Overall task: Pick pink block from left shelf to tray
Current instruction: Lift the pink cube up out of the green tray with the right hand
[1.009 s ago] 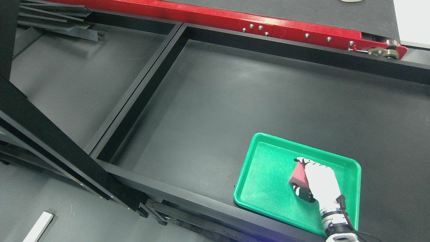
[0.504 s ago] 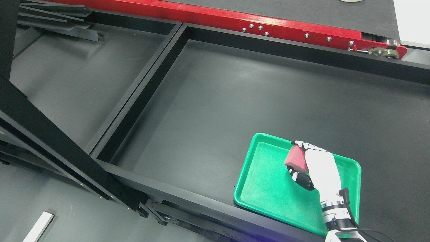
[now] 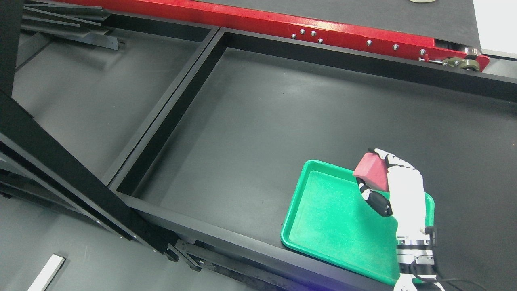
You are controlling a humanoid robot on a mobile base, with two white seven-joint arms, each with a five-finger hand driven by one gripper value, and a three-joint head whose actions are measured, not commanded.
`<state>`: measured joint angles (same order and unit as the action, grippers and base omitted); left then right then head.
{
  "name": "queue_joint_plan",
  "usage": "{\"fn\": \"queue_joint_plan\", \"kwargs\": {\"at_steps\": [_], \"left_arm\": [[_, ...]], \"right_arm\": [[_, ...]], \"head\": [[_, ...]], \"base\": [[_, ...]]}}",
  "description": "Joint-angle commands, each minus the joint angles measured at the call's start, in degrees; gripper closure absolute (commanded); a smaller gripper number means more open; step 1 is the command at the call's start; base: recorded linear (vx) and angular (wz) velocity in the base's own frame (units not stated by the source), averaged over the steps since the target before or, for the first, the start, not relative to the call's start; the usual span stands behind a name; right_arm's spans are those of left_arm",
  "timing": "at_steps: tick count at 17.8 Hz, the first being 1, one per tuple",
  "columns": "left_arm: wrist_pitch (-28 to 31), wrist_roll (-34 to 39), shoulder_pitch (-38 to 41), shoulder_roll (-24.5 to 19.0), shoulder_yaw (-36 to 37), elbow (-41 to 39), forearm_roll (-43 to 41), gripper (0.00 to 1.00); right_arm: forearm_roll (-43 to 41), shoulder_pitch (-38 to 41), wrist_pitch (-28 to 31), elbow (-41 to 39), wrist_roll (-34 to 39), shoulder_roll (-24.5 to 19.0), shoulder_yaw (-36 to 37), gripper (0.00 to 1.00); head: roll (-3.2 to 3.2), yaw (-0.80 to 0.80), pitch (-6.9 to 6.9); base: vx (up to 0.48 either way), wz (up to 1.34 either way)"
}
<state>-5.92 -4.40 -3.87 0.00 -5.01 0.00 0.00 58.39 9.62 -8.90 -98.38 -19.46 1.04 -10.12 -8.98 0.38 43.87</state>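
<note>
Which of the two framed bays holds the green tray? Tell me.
The right bay, the bigger one under the red rail. The tray sits in its near right corner; the left bay beyond the divider shows only bare surface.

I found the tray [image 3: 323, 226] on the near right part of the larger shelf bay [image 3: 282, 121], close against that bay's near rail [image 3: 226, 238]. A divider [image 3: 169, 105] ran from near to far, with a second bay [image 3: 93, 89] to its left. A conveyor rail [image 3: 282, 26] lay beyond the far edge of both bays. The right hand [image 3: 398, 186] stood over the tray's far right corner, clasping the block [image 3: 371, 171] above the tray's far rim. A strip [image 3: 46, 271] lay at near left, below the shelf.
</note>
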Motion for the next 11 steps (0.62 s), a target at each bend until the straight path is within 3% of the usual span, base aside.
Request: {"fn": "queue_joint_plan", "kwargs": {"at_steps": [1, 11], "left_arm": [[0.0, 0.0, 0.0, -1.0, 0.0, -1.0, 0.4, 0.00], [0.0, 0.0, 0.0, -1.0, 0.0, -1.0, 0.4, 0.00]], "right_arm": [[-1.3, 0.1, -0.2, -0.3, -7.2, 0.5, 1.6, 0.98], [-1.3, 0.0, -0.9, -0.3, -6.8, 0.9, 1.4, 0.98]], "head": [[0.00, 0.00, 0.00], [0.00, 0.00, 0.00]], "base": [[-0.001, 0.01], [-0.038, 0.09]]}}
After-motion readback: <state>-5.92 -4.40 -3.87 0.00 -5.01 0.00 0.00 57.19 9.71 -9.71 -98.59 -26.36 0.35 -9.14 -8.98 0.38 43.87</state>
